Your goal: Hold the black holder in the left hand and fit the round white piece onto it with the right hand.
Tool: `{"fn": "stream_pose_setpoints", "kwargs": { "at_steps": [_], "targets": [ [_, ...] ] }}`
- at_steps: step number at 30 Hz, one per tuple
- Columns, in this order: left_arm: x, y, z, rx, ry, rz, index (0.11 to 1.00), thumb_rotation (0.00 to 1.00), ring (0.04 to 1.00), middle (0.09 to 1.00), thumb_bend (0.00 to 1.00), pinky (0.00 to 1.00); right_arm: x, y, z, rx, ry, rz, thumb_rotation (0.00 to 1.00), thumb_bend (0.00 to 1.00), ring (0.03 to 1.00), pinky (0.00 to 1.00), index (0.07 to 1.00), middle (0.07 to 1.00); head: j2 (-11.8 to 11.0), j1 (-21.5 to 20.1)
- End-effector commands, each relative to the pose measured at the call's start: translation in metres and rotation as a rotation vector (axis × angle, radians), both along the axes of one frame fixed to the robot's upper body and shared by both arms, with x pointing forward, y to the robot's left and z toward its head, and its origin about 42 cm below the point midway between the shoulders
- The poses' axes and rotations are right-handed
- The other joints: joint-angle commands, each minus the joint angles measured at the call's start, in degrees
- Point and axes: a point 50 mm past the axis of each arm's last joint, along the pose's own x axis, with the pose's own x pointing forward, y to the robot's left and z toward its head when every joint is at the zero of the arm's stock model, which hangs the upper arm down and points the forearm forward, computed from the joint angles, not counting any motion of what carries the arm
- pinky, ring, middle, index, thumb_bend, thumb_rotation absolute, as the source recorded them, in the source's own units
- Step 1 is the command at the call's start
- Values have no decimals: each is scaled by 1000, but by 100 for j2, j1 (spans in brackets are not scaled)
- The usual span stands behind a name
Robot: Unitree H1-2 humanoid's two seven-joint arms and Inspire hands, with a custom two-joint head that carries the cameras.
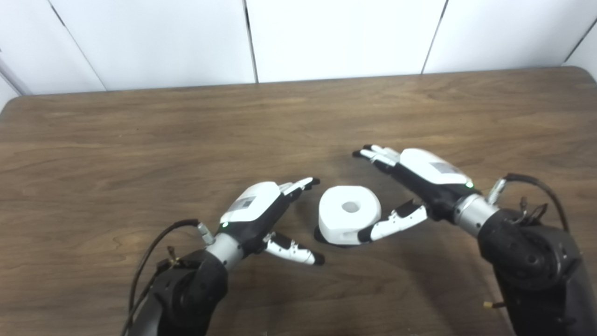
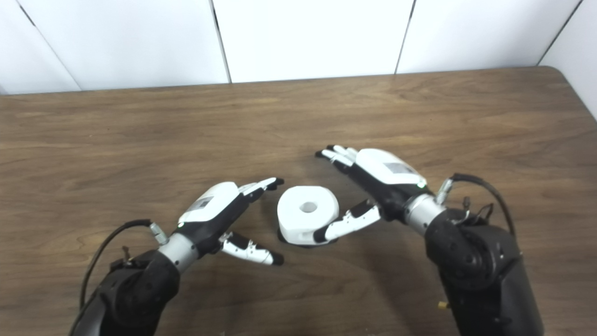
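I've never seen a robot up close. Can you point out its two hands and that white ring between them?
left hand [image 1: 254,210], left eye view, on the white back of the hand.
right hand [image 1: 426,172], left eye view, on its white back.
white ring [image 1: 347,219], left eye view, on its top face.

Surface: brown wood-grain table [image 1: 140,130]. A black holder [image 1: 320,236] rests on it. The round white piece [image 1: 349,213] sits atop the holder.

black holder [image 1: 319,234] mostly hidden under round white piece [image 1: 349,214]
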Motion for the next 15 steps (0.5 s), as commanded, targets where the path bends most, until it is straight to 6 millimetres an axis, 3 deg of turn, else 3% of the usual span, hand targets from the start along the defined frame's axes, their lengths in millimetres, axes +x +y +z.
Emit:
{"fn": "stream_pose_setpoints", "kwargs": {
  "at_steps": [1,6,15],
  "targets": [
    [-14,21,-22,40,187,17,986,205,944,930,984,835,4,-3,13,8,-59,-3,570,1000,1000,965,961,1000,0,15],
    [-20,46,-7,16,188,32,995,219,943,943,1000,791,7,-10,15,10,-53,-5,558,1000,1000,943,968,1000,-48,98],
    [-32,94,30,-3,151,108,976,186,924,941,1000,842,15,-31,29,3,-26,-10,612,1000,1000,908,967,1000,-101,120]
  ]
}}
